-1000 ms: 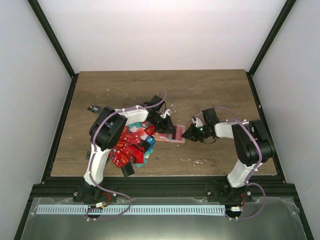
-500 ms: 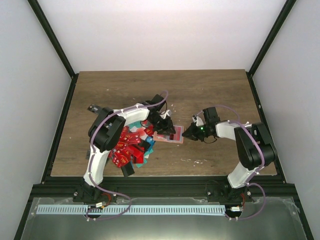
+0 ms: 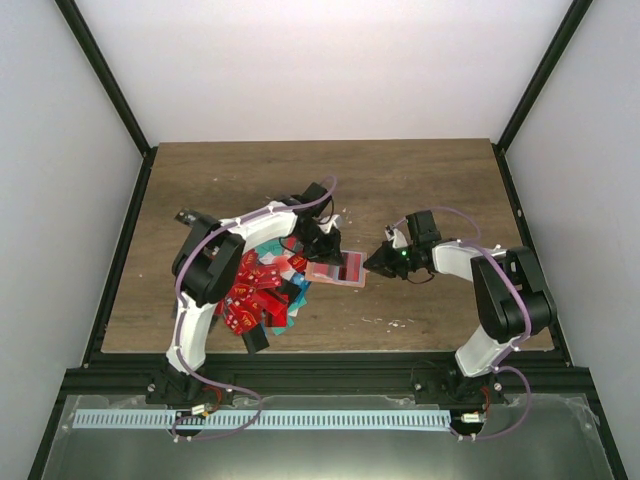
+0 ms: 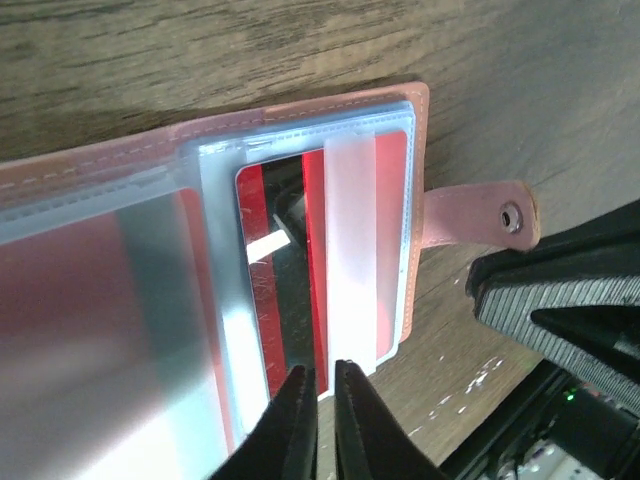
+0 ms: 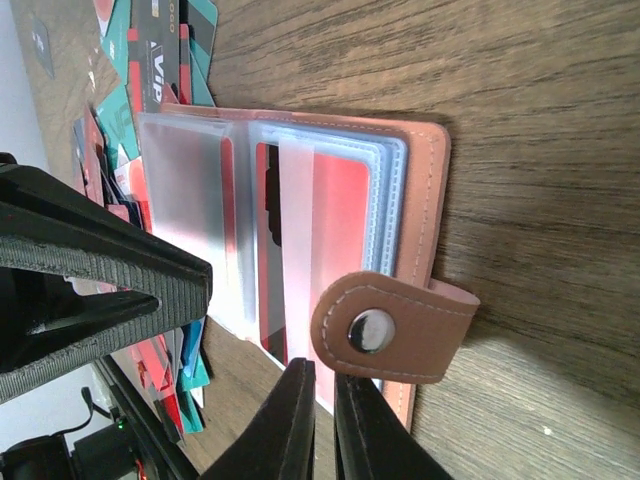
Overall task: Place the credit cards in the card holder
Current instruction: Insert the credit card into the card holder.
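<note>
Finds the card holder [image 3: 338, 268] lying open on the tabletop [image 3: 420, 180] beside the heaped credit cards [image 3: 255, 295], the left claw [image 4: 322, 375] all but closed, tips at the edge of a red card [image 4: 254, 300] in its clear sleeve [image 4: 352, 250], the right claw [image 5: 322, 375] nearly closed beside the snap strap [image 5: 395, 328], no grip discernible

Bright, even overhead light; soft shadows on the desk [image 3: 420, 180]. White glare streaks the card holder [image 4: 350, 250]; close foreground blurs.
</note>
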Motion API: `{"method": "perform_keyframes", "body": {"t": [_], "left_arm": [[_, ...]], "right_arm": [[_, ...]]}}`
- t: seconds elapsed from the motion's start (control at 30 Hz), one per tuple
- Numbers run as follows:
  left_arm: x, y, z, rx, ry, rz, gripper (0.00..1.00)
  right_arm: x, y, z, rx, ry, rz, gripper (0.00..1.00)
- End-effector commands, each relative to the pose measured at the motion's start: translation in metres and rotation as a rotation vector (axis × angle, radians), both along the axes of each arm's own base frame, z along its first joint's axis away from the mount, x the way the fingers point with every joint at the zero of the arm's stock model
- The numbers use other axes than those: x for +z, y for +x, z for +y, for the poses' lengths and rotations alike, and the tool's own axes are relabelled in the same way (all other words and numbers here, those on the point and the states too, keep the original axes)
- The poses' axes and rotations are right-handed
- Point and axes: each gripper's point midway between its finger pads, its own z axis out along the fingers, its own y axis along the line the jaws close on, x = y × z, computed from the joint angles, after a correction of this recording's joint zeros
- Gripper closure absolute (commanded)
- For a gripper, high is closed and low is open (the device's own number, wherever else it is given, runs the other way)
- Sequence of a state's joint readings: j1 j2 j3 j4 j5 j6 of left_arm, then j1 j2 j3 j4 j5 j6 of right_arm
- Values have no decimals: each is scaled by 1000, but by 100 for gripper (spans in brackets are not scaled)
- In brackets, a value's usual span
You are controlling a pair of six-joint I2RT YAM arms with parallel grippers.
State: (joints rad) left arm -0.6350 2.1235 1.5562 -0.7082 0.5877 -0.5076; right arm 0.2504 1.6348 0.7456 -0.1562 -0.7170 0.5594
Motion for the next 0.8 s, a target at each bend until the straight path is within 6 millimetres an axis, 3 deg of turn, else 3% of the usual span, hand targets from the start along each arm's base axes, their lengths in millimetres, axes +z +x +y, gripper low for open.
{"method": "perform_keyframes", "body": {"t": [0.0, 0.27, 0.5, 0.77], "left_arm": [[3, 1, -5, -32, -16, -19, 94], [-17, 2, -4, -46, 9, -7, 96], [-40, -2, 7, -64, 87, 2, 96], [-49, -7, 11, -73, 102, 14, 96]], "right_arm": [[17, 7, 8, 8, 46, -30, 90], [14, 10, 9, 10, 52, -18, 89], [7, 12, 11, 10, 52, 4, 83], [6, 16, 15, 15, 76, 11, 78]]}}
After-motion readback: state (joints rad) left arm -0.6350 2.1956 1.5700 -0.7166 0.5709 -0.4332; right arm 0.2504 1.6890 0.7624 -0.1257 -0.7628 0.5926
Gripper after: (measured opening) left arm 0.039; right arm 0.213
